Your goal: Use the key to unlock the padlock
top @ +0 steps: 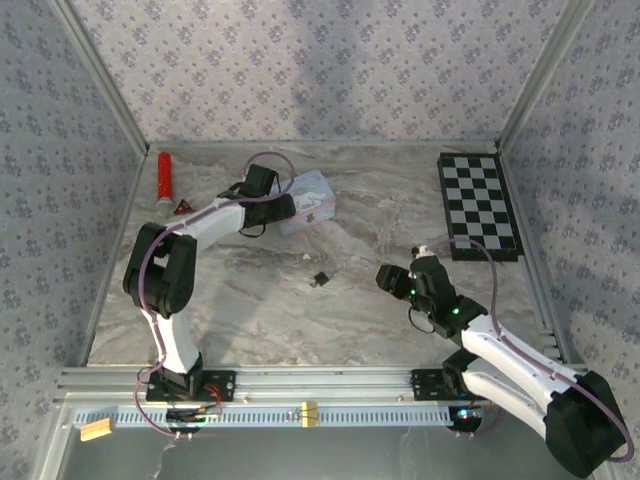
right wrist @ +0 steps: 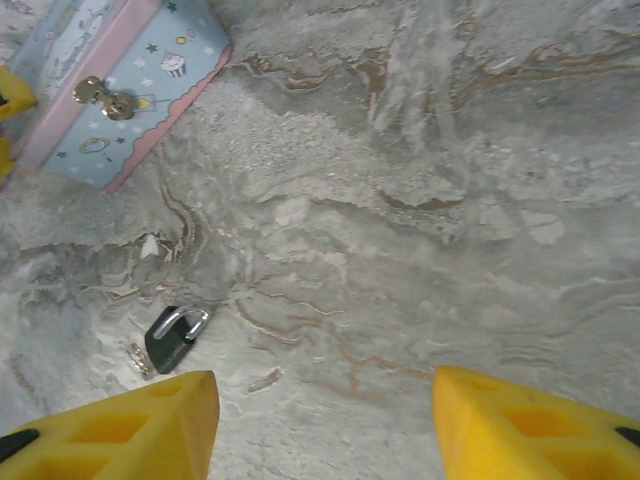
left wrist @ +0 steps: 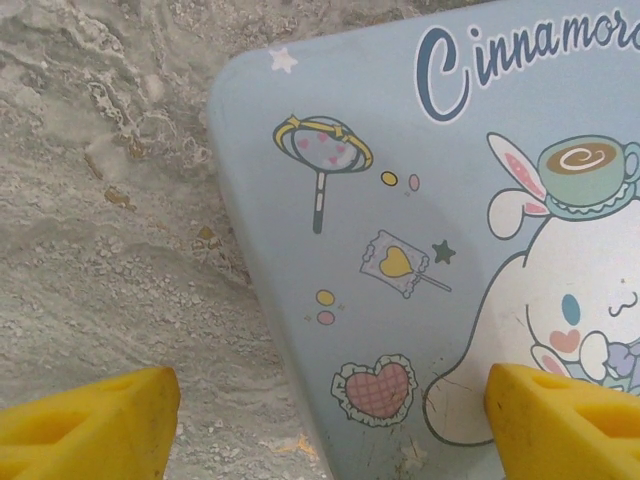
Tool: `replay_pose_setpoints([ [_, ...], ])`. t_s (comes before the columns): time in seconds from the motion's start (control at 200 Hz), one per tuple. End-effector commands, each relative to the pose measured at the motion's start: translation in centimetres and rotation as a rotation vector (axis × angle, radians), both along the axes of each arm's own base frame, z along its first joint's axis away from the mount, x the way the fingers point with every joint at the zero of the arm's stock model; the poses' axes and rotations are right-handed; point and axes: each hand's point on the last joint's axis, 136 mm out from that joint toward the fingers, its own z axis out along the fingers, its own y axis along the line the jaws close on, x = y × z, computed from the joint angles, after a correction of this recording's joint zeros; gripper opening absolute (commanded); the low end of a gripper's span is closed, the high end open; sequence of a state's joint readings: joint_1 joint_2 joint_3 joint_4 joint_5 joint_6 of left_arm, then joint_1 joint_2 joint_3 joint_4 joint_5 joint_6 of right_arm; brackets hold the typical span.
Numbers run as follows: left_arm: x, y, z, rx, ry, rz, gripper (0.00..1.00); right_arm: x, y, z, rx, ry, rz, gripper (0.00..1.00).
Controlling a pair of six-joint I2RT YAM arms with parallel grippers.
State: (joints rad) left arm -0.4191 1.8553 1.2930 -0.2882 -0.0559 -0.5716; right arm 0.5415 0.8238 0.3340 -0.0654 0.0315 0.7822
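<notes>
Padlock (right wrist: 172, 340) on table (right wrist: 450, 150), key (right wrist: 137, 358) just beside (right wrist view)

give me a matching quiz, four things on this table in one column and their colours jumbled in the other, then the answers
Things:
1. padlock
2. tin
3. checkerboard
4. tube

Colours:
a. red
b. black and white squares
c. pale blue with cartoon pictures
d. dark body with a silvery loop

Pairs: 1-d, 2-c, 3-b, 4-a
</notes>
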Motion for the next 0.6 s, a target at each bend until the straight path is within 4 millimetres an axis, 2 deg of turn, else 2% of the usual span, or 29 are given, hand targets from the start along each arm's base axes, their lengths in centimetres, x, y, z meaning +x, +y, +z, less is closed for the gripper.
replay_pose_setpoints([
  [0.0, -0.6, 2.1, -1.3, 0.12, 0.063, -0.001, 0.81, -0.3, -1.3, 0.1, -0.071, -0.001, -0.009, 0.64],
  [0.12, -0.3, 2.2, 0.8, 0.135, 0.034, -0.018, 0.83, -0.1, -1.5, 1.1, -0.102, -0.033, 0.008, 0.69],
  [0.21, -0.5, 2.6, 3.4, 0.147, -0.007, -0.024, 0.84, 0.2, -1.6, 2.2, -0.135, -0.06, 0.024, 0.72],
  [0.365, -2.8, 4.4, 8.6, 0.156, -0.127, -0.019, 0.87, 1.2, -2.5, 4.7, -0.263, -0.143, 0.044, 0.85],
  [0.43, -4.2, 6.1, 10.4, 0.19, -0.195, 0.017, 0.89, 1.9, -2.9, 6.1, -0.322, -0.207, 0.052, 0.92],
  [0.465, -5.0, 7.3, 11.3, 0.213, -0.24, 0.043, 0.99, 2.3, -3.0, 6.9, -0.35, -0.244, 0.056, 0.96],
  [0.56, -7.1, 10.9, 13.2, 0.305, -0.368, 0.147, 1.0, 3.4, -4.0, 9.0, -0.409, -0.324, 0.005, 0.99],
  [0.6, -7.9, 12.6, 13.3, 0.347, -0.409, 0.195, 1.0, 3.8, -4.5, 9.5, -0.443, -0.355, -0.019, 0.99],
])
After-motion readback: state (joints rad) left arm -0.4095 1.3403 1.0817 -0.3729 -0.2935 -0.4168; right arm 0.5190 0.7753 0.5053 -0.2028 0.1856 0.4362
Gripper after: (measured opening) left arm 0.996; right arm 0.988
